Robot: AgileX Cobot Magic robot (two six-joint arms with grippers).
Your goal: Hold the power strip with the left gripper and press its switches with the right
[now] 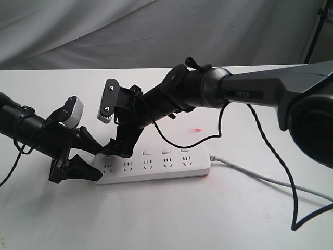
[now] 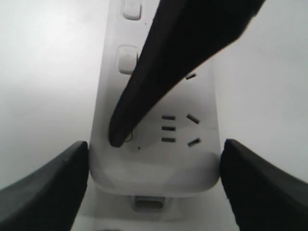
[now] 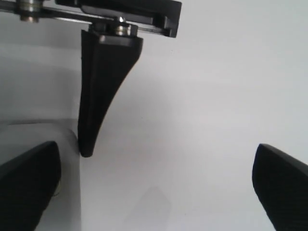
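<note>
The white power strip (image 1: 171, 167) lies flat on the table, its cord (image 1: 250, 173) trailing right. My left gripper (image 1: 98, 164) (image 2: 154, 187) is shut on the strip's (image 2: 159, 168) left end, one black wedge finger (image 2: 48, 187) against each long side. My right gripper (image 1: 119, 150) (image 3: 154, 192) reaches across from the right and stands open. One of its fingers (image 2: 144, 91) comes down with its tip on the strip, at the spot of the endmost switch, which it hides. Three switches (image 1: 165, 151) show to the right; two switches (image 2: 127, 58) show in the left wrist view.
The white table (image 1: 166, 219) runs back to a grey cloth backdrop (image 1: 156, 31). A small red light spot (image 1: 196, 129) lies on the table behind the strip. A black cable (image 1: 291, 198) loops down from the right arm. A dark stand (image 1: 315, 31) is at the far right.
</note>
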